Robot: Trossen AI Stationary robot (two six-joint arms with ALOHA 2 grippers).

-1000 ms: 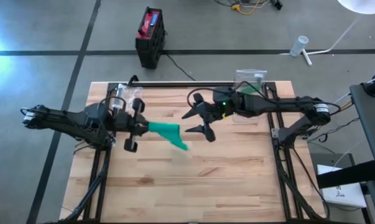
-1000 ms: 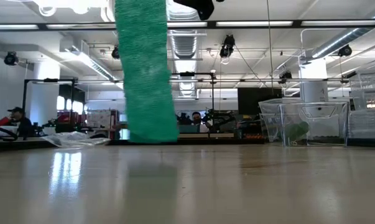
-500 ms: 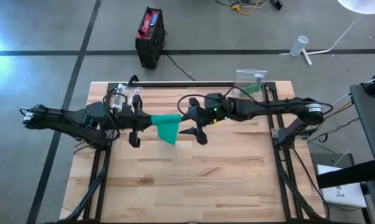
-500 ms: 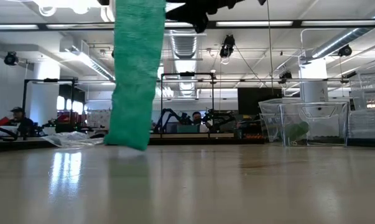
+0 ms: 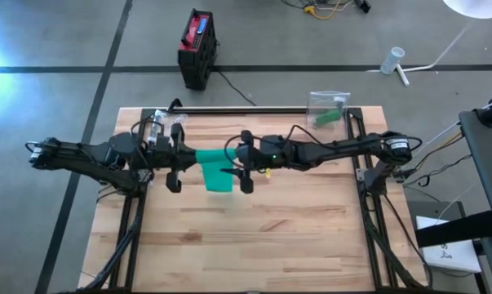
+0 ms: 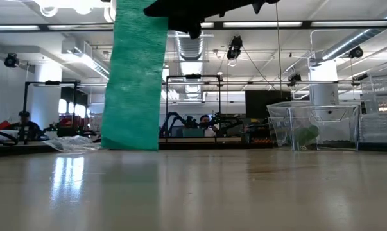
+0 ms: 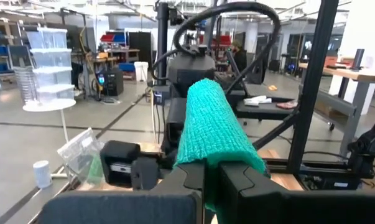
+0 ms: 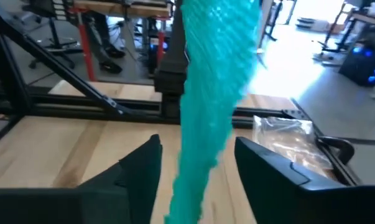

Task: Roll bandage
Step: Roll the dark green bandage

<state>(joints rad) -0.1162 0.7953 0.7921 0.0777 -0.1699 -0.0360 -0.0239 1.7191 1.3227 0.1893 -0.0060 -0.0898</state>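
Right gripper (image 5: 239, 171) open, fingers straddling the hanging green bandage (image 5: 215, 173) without touching. Left gripper (image 5: 174, 158) clamped shut on its upper end, mid-table. Strip's long axis vertical; right arm best placed to seize it.

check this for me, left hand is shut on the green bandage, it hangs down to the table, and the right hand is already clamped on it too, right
Not quite. In the right wrist view the right hand is open, its fingers on either side of the green bandage, not touching it. And the bandage's lower end hangs above the table, not down to it. The rest stands.

A robotics lab: concrete floor (image 5: 50, 33), ceiling ducts (image 6: 188, 45), other workbenches (image 7: 336, 68).
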